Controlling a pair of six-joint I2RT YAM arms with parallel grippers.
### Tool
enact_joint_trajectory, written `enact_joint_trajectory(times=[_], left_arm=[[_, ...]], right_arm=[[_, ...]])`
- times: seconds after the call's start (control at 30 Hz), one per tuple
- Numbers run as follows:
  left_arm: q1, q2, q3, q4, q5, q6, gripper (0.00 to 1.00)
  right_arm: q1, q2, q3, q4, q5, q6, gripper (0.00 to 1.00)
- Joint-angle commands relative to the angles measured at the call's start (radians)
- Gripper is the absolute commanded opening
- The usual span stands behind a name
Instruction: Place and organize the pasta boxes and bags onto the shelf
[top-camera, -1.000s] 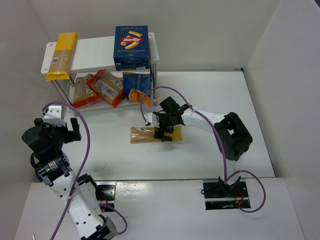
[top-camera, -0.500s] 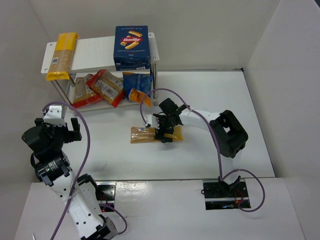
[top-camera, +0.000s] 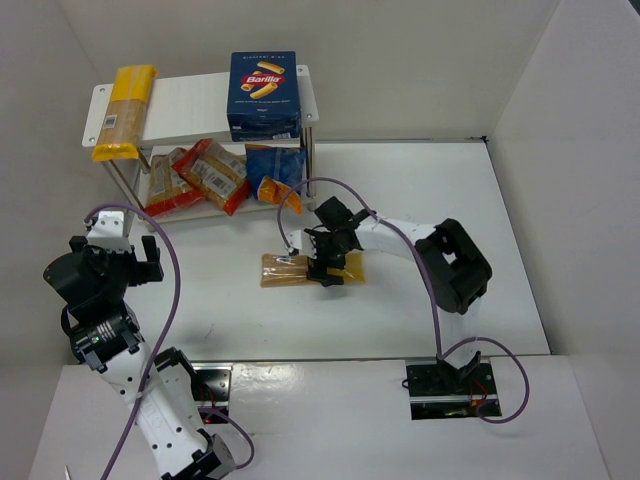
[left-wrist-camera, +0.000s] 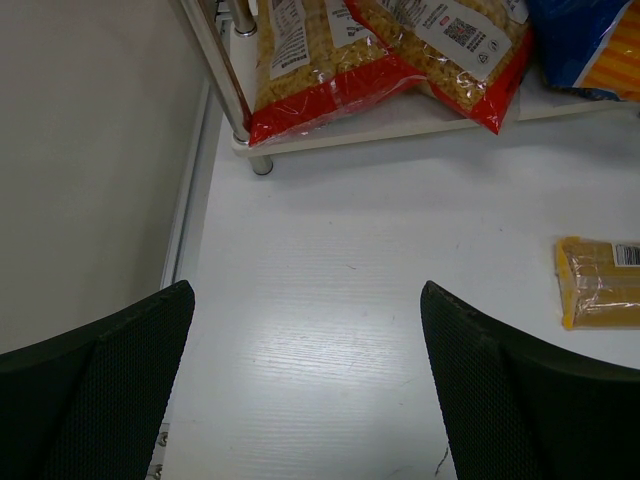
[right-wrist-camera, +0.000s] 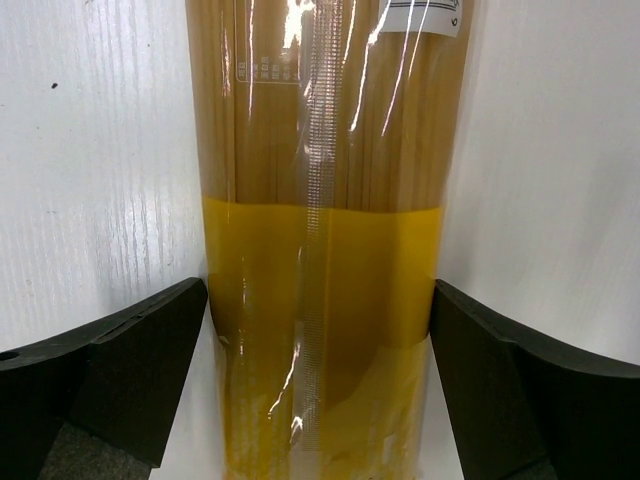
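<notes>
A yellow spaghetti bag (top-camera: 285, 269) lies flat on the table in front of the shelf (top-camera: 190, 98). My right gripper (top-camera: 328, 262) is low over its right half, open, with a finger at each long edge of the bag (right-wrist-camera: 320, 200). The bag rests on the table. On the shelf's top board stand the dark blue Barilla box (top-camera: 264, 95) and a second yellow spaghetti bag (top-camera: 125, 112). The lower board holds red-orange bags (top-camera: 205, 175) and a blue bag (top-camera: 272, 170). My left gripper (top-camera: 140, 255) is open and empty at the table's left (left-wrist-camera: 305, 290).
White walls close in the table on the left, back and right. The shelf's thin metal leg (left-wrist-camera: 225, 70) stands close to the left wall. The left wrist view shows the red-orange bags (left-wrist-camera: 310, 60) and the end of the table's spaghetti bag (left-wrist-camera: 600, 285).
My right gripper has moved slightly lower over the spaghetti bag. The left arm has not moved.
</notes>
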Motion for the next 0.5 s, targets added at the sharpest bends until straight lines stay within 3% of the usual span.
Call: enact_joint_trajectory(times=[0.0,0.07,0.1,0.13,0.3,0.47], left_arm=[[0.007,-0.001,-0.004,0.034,0.028,0.018,0.99],[0.007,-0.001,-0.004,0.034,0.028,0.027,0.99],[0.007,-0.001,-0.004,0.024,0.028,0.027,0.99],[0.007,-0.001,-0.004,0.024,0.037,0.027,0.99],[0.007,-0.001,-0.004,0.024,0.048,0.038,0.99],[0.007,-0.001,-0.004,0.015,0.081,0.058,0.99]], right_arm=[[0.024,0.047,0.039,-0.029,-0.013,0.007,0.96],[0.024,0.079,0.061,-0.076,-0.022,-0.002,0.7],[0.035,0.094,0.088,-0.085,-0.013,0.016,0.5],[0.044,0.114,0.104,-0.108,-0.013,0.025,0.01],[0.044,0.215,0.214,-0.289,-0.069,0.03,0.0],[0.053,0.164,0.227,-0.348,-0.194,0.013,0.0]])
